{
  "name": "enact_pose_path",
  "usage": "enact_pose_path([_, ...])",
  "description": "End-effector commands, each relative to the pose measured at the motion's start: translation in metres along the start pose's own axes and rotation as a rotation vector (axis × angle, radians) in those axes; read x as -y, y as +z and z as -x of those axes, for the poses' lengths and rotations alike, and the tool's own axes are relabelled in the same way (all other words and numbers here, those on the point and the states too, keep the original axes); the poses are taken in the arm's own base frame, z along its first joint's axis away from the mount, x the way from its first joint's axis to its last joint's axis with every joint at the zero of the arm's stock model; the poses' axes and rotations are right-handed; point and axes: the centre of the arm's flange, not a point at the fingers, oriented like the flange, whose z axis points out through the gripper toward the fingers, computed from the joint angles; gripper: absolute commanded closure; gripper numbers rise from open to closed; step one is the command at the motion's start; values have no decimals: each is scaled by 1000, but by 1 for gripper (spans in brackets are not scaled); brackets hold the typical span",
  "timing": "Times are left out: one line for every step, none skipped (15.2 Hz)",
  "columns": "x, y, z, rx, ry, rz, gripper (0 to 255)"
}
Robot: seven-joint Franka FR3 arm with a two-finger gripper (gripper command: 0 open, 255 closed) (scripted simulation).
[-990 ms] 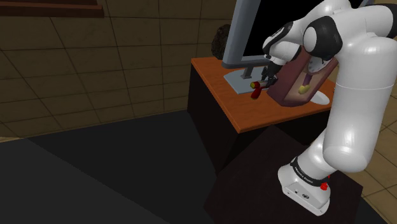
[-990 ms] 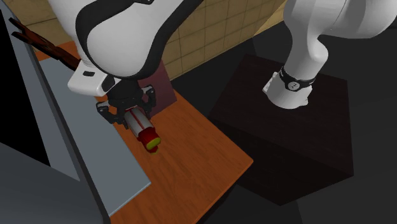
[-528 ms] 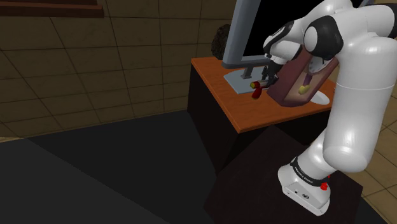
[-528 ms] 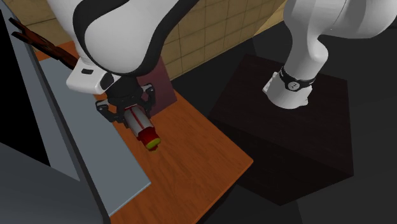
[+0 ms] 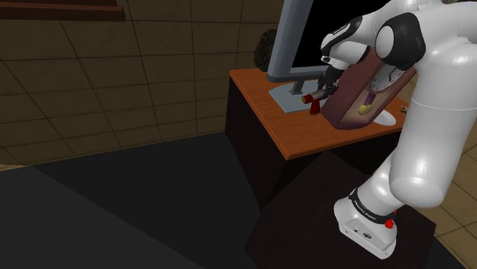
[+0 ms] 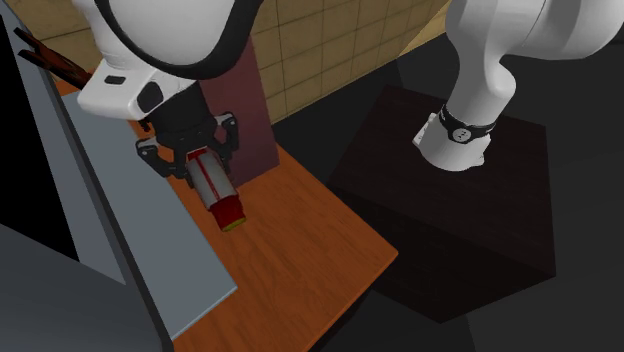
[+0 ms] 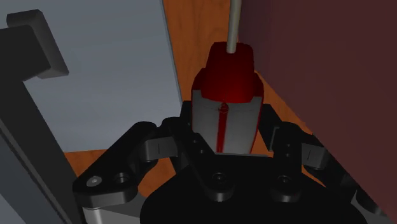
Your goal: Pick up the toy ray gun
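One gripper (image 6: 203, 166): black, two fingers, at the end of the white arm; also seen in the shoulder view (image 5: 320, 89) and the wrist view (image 7: 222, 130).
Hand state: fingers (image 7: 160, 145) narrow, clamped on both sides of the toy ray gun, pads pressed on its grey body.
Toy ray gun (image 7: 225, 95): held between the fingers, grey body with a red stripe, dark red nose pointing away from the palm.
Gun tip: thin pale rod runs on from the red nose in the wrist view; the second exterior view (image 6: 219, 191) shows a yellow-green end.
Gun in shoulder view (image 5: 313, 101): small red shape just under the hand.
Gun vs desk: sticks out past the fingertips over the wood; touching the top or not, cannot tell.
Desk (image 6: 292, 252): orange-brown wood top, beyond the fingertips; also (image 5: 264, 82).
Grey base plate (image 7: 111, 63): flat on the desk, just beside the hand on one side; also (image 6: 150, 240) and (image 5: 286, 98).
Monitor (image 5: 293, 37): stands on that plate, dark screen, close to the hand.
Maroon box (image 7: 331, 76): just beside the hand on the other side from the plate; also (image 6: 251, 112) and (image 5: 350, 101).
Wood strip: bare desk between plate and maroon box, straight ahead of the gun's nose.
Stand (image 6: 455, 235): dark box, well apart from the hand, arm base on top.
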Motion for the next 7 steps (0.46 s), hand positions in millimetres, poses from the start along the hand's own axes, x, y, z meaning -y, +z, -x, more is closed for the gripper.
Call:
enact_pose_path([0,-12,1,1,3,3,255])
enact_pose_path([0,-17,1,1,3,3,255])
enact_pose_path([0,-23,0,1,3,3,255])
enact_pose_path([0,-28,0,1,3,3,255])
enact_pose_path([0,-33,-1,1,3,3,255])
enact_pose_path([-1,-34,-1,1,3,3,255])
enact_pose_path([0,-34,-1,1,3,3,255])
